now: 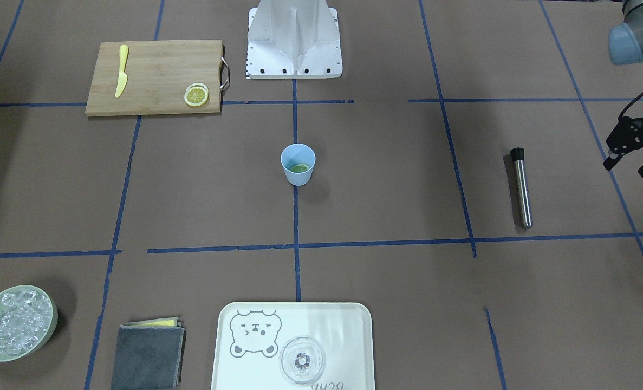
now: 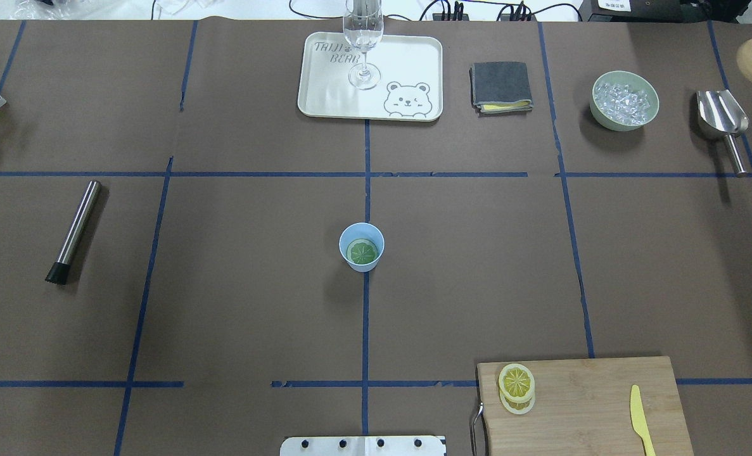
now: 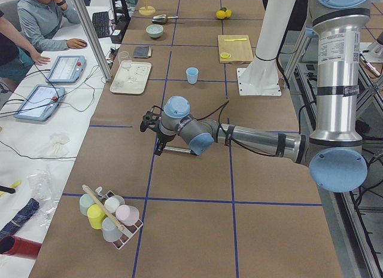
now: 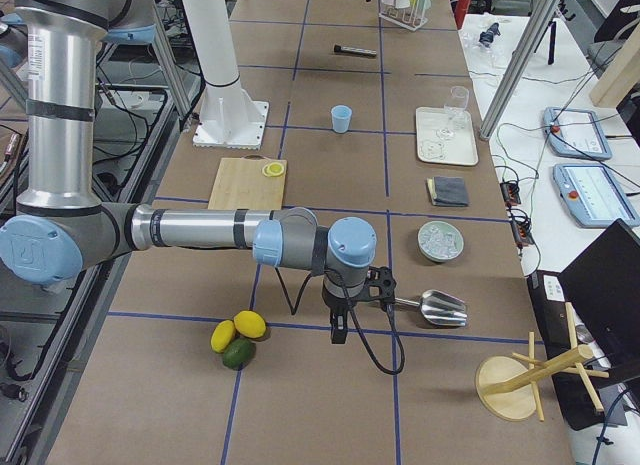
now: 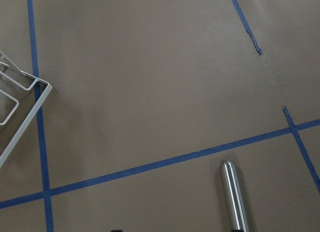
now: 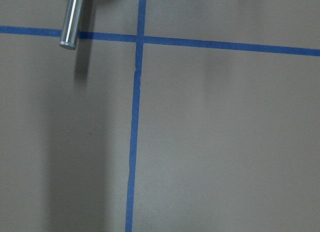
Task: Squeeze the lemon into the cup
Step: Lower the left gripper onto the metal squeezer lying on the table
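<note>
The light blue cup [image 1: 298, 168] stands upright at the middle of the table, also in the overhead view [image 2: 362, 261]. A greenish round slice [image 2: 362, 252] lies flat in its bottom. Two lemon slices [image 1: 196, 95], stacked and overlapping, lie on the wooden cutting board [image 1: 153, 76], also in the overhead view [image 2: 516, 386]. My left gripper [image 1: 626, 169] hangs open and empty far from the cup, past the steel muddler. My right gripper [image 4: 345, 320] shows only in the exterior right view, far from the board, above bare table. It is open.
A steel muddler [image 1: 521, 187] lies on my left side. A pale yellow knife [image 1: 121, 77] lies on the board. At the far edge are a tray [image 2: 414, 57] with a clear glass [image 2: 363, 38], a folded cloth [image 2: 501, 85], a bowl of ice [image 2: 624, 100] and a scoop [image 2: 724, 120].
</note>
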